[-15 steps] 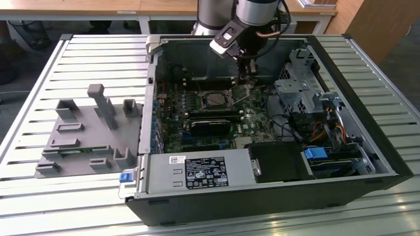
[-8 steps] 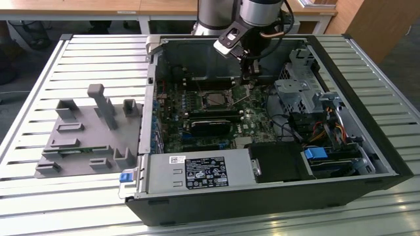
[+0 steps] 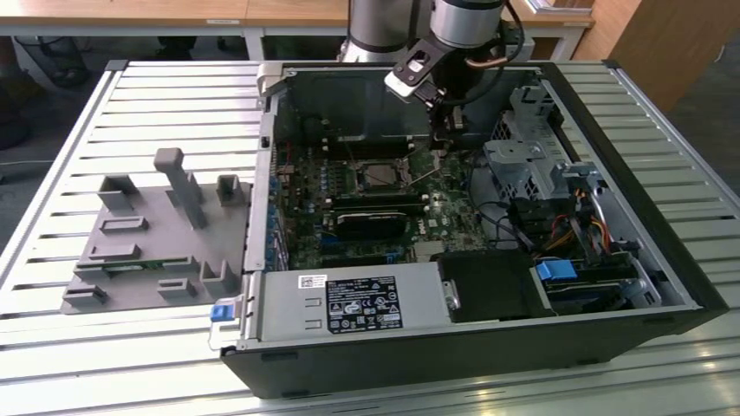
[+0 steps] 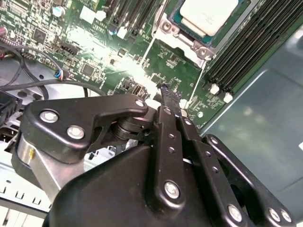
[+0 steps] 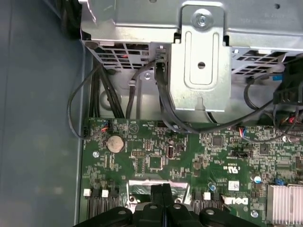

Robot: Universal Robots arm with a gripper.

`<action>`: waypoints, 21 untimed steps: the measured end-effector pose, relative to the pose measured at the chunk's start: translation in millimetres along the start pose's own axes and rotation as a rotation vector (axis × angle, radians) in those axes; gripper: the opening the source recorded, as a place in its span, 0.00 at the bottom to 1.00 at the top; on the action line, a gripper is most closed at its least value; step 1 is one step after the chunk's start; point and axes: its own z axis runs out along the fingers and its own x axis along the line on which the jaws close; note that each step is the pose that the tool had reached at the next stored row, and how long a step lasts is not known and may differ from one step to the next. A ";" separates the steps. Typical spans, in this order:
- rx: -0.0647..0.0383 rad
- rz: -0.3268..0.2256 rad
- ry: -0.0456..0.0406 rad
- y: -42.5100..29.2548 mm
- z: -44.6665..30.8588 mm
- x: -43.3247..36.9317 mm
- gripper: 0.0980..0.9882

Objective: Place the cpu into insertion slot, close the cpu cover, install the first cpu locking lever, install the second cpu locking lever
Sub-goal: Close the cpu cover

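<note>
An open computer case [image 3: 486, 347] lies on the slatted table. On its green motherboard [image 5: 151, 161], the silvery cpu [image 4: 208, 14] lies in the insertion slot [image 3: 379, 176]. The silver cpu cover [image 4: 183, 41] frames it and looks to lie flat. My gripper [image 3: 446, 143] hangs just on the exterior view's right of the socket, above the board. In both wrist views its black fingers are pressed together, gripper [image 4: 166, 89] [image 5: 163, 188], with nothing seen between them. A thin metal locking lever [image 3: 431, 172] slants up from the socket toward the fingertips.
A silver drive cage [image 3: 526, 165] [image 5: 199, 56] with black cables [image 5: 161, 104] stands close to the gripper. Long black memory slots [image 4: 241, 47] flank the socket. The power supply [image 3: 347, 303] fills the case's near end. A grey fixture [image 3: 151, 234] with pegs sits on the exterior view's left.
</note>
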 end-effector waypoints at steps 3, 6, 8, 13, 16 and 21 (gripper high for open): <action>0.002 0.000 -0.0002 4.0 1.9 1.5 0.02; 0.004 0.000 -0.0002 7.0 3.5 2.4 0.02; 0.004 0.000 -0.0002 8.9 4.4 3.1 0.02; 0.007 0.000 0.0000 11.8 6.6 4.1 0.02; 0.007 0.000 -0.0001 13.4 7.5 4.1 0.02; 0.008 -0.001 0.0000 16.7 9.5 4.7 0.02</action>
